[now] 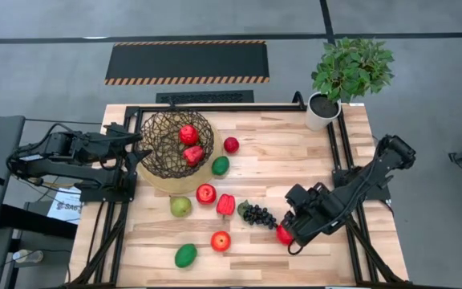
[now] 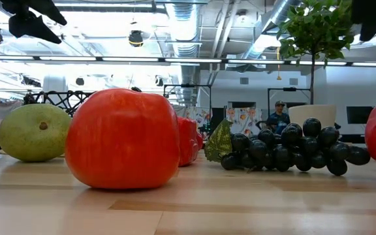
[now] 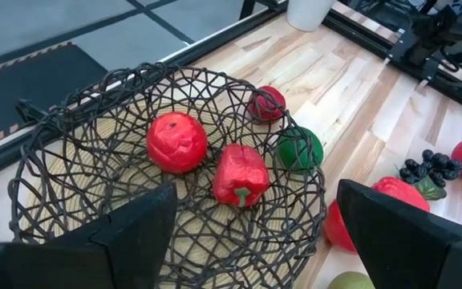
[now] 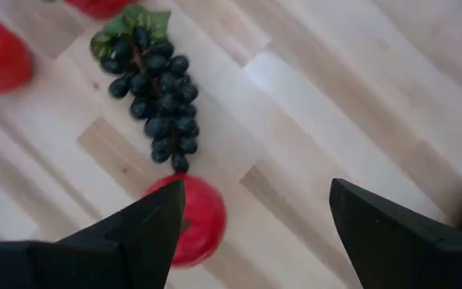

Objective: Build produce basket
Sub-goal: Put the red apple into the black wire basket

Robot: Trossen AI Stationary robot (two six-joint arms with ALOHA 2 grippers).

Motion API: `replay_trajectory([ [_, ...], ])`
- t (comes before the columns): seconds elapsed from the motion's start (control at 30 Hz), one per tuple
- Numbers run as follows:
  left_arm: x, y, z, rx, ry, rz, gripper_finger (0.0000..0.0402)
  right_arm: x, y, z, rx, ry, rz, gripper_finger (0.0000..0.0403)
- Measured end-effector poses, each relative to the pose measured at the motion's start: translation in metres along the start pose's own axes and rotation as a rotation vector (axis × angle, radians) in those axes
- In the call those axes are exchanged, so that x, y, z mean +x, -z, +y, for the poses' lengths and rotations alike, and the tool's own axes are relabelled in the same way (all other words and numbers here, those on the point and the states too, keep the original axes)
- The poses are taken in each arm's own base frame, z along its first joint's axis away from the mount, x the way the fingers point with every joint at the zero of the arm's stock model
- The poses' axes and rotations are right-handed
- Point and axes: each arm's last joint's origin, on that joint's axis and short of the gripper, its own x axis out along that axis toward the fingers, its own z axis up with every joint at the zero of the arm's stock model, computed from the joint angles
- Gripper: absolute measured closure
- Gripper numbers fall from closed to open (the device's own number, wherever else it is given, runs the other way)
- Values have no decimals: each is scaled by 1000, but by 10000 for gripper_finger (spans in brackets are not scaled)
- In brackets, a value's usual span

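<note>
Table (image 1: 295, 160): light wood planks, black frame.

Basket (image 1: 171, 148) at 10 o'clock on table: round, dark open weave, tan base, mouth up; holds red apple (image 1: 188, 134) and red pepper (image 1: 193, 155).

Grape bunch (image 1: 259, 215) near 4 o'clock: dark purple, long axis across table, leaf end toward basket.

Right gripper (image 1: 289, 233) beside grapes: fingers spread wide, empty, fingers well above red fruit (image 4: 195, 217).

Left gripper (image 3: 247, 233) at basket rim: fingers apart, empty.
</note>
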Motion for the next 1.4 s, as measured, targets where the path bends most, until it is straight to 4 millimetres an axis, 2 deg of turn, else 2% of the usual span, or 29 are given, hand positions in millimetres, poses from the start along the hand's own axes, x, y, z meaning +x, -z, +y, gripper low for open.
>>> replay_trajectory([
  [0.2, 0, 0, 0, 1, -5, -3, 72, -4, 6, 1, -18, -25, 10, 51],
  [0.4, 0, -1, 1, 1, -26, -18, 72, -2, 0, 0, -48, -27, 54, 17],
  [0.67, 0, 0, 0, 8, 2, 3, 72, 2, -6, 1, -90, -27, 52, 8],
  [0.83, 0, 0, 0, 10, 0, 6, 72, 15, -3, 12, -101, -7, 57, 11],
  [1.2, 0, 1, 0, 22, -2, 6, 72, 51, 26, 48, -137, 13, 188, 12],
  [1.4, 0, 0, 0, 41, -9, 2, 72, 53, 32, 52, -147, -12, 239, 12],
])
